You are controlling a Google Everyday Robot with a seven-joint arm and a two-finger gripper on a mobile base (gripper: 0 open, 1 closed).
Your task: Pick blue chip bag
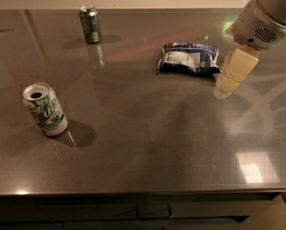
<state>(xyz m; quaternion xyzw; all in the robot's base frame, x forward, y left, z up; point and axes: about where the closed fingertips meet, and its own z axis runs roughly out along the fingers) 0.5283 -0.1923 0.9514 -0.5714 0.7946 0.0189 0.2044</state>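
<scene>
The blue chip bag [188, 58] lies flat on the steel table [148, 143], right of centre toward the back; it is dark navy with a whitish printed panel. My gripper [229, 78] hangs from the white arm [265, 18] at the upper right, its cream-coloured end pointing down, just right of the bag's right edge and slightly nearer the camera. It is close to the bag but not touching it.
A green-and-white soda can [45, 109] stands at the front left. A second green can [89, 24] stands at the back left. The table's front edge runs along the bottom, with drawers below.
</scene>
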